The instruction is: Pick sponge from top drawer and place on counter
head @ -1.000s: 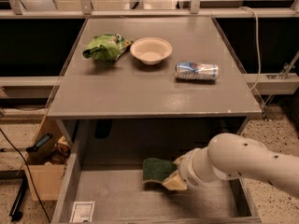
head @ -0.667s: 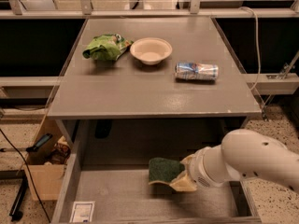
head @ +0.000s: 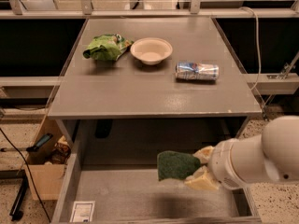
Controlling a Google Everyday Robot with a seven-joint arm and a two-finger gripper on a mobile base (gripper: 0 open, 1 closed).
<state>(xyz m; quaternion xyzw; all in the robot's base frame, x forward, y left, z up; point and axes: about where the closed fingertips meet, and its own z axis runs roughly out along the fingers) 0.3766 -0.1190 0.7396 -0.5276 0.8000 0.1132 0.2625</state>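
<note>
The dark green sponge (head: 176, 165) is held in my gripper (head: 198, 168), lifted above the floor of the open top drawer (head: 140, 197), right of its middle. The gripper's pale fingers (head: 203, 180) are shut on the sponge's right end. The white arm reaches in from the lower right. The drawer is a grey tray with a white label sticker (head: 83, 211) at its front left. The grey counter (head: 149, 85) lies above and behind the drawer; its front edge is just above the sponge.
On the counter stand a bright green snack bag (head: 105, 47) at the back left, a pale bowl (head: 151, 50) in the middle and a can (head: 196, 71) lying on its side at the right. A cardboard box (head: 44, 164) with clutter sits on the floor at the left.
My gripper has carried the sponge up off the drawer floor and a little to the right. The items on the counter have not moved.
</note>
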